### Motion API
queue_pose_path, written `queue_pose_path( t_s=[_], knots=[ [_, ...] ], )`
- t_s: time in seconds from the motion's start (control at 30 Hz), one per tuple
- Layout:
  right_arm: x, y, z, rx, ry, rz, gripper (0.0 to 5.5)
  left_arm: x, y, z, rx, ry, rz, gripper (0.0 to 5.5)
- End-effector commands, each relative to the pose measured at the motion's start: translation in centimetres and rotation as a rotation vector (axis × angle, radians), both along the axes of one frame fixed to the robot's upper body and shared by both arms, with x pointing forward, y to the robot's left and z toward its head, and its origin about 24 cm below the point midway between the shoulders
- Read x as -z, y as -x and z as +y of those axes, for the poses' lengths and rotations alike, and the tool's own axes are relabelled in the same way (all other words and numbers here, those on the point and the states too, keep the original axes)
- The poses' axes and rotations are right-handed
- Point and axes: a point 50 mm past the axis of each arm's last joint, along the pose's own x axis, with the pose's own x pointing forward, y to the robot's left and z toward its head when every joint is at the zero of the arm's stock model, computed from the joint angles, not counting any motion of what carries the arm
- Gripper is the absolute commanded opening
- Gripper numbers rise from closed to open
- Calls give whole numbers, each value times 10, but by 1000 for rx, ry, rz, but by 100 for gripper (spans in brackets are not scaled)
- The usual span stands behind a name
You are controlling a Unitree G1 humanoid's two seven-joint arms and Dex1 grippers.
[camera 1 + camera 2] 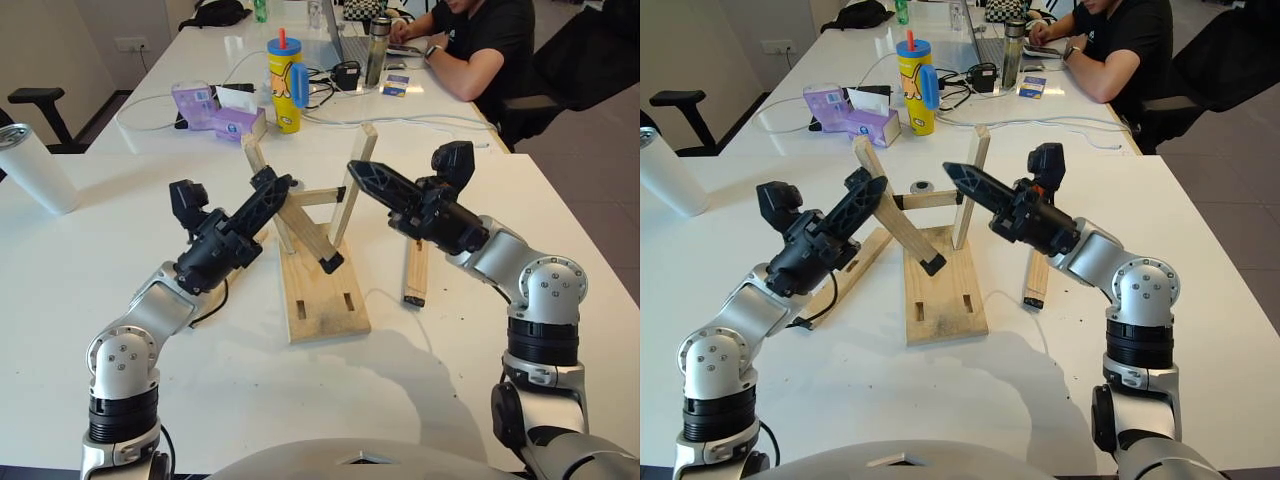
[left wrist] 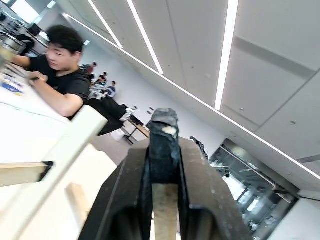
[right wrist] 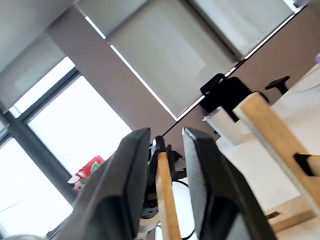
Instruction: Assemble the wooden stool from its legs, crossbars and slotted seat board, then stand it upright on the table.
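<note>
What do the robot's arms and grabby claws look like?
The left arm and right arm have silver-grey rounded joints with black rings and chunky black forearms. The left gripper and right gripper are black, long and pointed like beaks. A thin black cable loops under the left arm.

crossbar joint to the tilted leg is hidden behind the left gripper, can't judge the fit; right gripper covers the upright leg mid-span; can't tell if either leg's foot sits in a seat board slot; loose leg runs under the right forearm at its far end; second loose leg is mostly under the left arm; in both wrist views the wood runs off the edge, and it is blurred in the left one; white cup is clipped by the edge
</note>
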Motion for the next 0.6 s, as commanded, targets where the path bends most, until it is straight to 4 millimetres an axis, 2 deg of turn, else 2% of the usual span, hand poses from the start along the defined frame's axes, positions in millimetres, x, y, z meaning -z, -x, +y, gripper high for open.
queue_pose_path(
  t_s=[0.03,0.13,0.2,0.27,0.4,0.6],
  knots=[
    [14,-20,-9,241,100,48,122,17,-13,33,-224,-244,9,44],
    [30,-36,-25,438,141,125,122,33,-23,52,-348,-451,0,44],
    [40,-41,-36,585,255,113,122,45,-27,60,-394,-526,-2,44],
    [47,-43,-41,657,341,79,122,54,-28,65,-420,-590,-11,44],
    [63,-37,-38,684,460,13,122,68,-29,77,-471,-669,-23,44],
    [70,-30,-29,657,504,-43,122,68,-30,82,-513,-647,-38,44]
  ],
)
